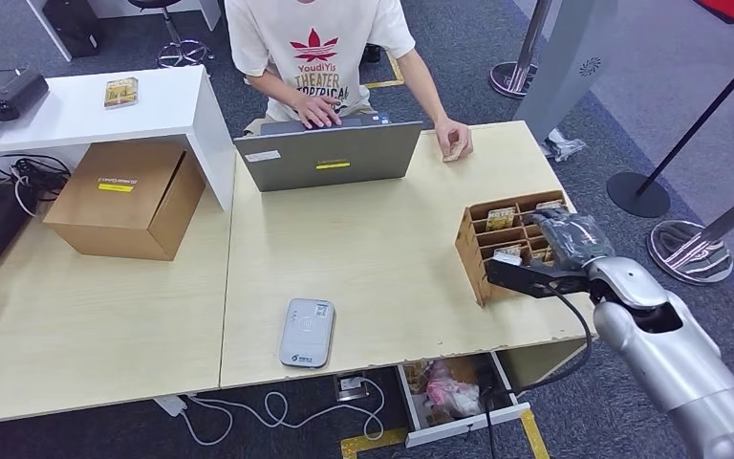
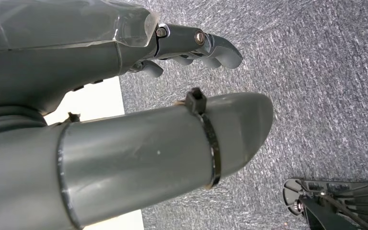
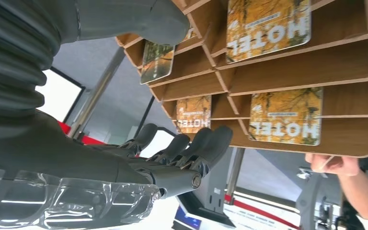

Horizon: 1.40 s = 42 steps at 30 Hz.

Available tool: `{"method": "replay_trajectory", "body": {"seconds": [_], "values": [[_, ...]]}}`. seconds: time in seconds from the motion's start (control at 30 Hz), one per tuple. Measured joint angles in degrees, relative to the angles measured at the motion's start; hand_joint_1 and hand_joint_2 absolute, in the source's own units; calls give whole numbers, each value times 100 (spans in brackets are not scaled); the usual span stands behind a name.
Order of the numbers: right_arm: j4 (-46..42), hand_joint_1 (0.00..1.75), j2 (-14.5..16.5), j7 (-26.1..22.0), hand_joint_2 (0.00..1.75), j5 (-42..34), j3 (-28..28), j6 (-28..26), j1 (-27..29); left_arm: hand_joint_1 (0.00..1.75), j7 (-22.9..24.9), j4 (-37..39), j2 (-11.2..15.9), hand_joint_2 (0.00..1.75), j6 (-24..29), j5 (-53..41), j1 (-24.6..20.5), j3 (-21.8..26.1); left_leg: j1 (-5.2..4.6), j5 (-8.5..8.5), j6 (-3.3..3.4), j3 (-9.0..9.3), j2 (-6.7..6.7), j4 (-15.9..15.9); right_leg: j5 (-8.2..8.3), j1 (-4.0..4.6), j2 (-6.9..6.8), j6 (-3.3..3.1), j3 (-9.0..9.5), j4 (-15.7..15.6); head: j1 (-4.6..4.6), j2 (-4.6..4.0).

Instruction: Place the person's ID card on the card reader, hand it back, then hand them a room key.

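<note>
The person's hand holds a pale ID card point(image 1: 453, 153) down on the far edge of the table, beside the laptop. The grey card reader point(image 1: 307, 332) lies flat near the table's front edge with nothing on it. A wooden key rack point(image 1: 483, 251) at the table's right end holds several yellow hotel key cards point(image 3: 286, 116). My right hand point(image 1: 564, 239) hovers over the rack's near right side, holding nothing. Its fingers point(image 3: 191, 143) reach toward the rack's upper shelves, and the thumb sits close to one slotted card point(image 3: 157, 60). My left hand point(image 2: 196, 45) hangs over grey carpet, holding nothing.
A grey laptop point(image 1: 330, 153) stands open in front of the person. A cardboard box point(image 1: 124, 196) and a white shelf point(image 1: 105, 105) are at the left. A drawer point(image 1: 459, 392) is open under the table's front right. Stanchion bases point(image 1: 688, 251) stand on the floor to the right.
</note>
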Motion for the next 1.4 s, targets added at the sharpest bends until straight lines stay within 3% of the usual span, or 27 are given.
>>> {"method": "replay_trajectory", "body": {"seconds": [0.23, 0.93, 1.4], "values": [[167, 73, 166, -97, 175, -32, 81, 9, -165, 0, 3, 0, -41, 0, 35, 17, -8, 1, 1, 1, -1, -1, -1, 0, 0, 0, -4, 0, 0, 1, 0, 0], [760, 80, 964, -170, 175, -14, 432, -56, -634, 0, 80, 0, -92, 0, 74, 19, -31, 0, 1, 5, 1, -1, -6, 0, 1, 1, -9, -1, 0, 2, 0, 0], [1033, 79, 1098, -161, 175, 10, 496, -86, -677, 0, 118, 0, -104, 0, 107, 39, -29, 1, 1, 5, 1, -2, -7, 0, 0, 1, -10, -1, 0, 2, -1, 0]]}}
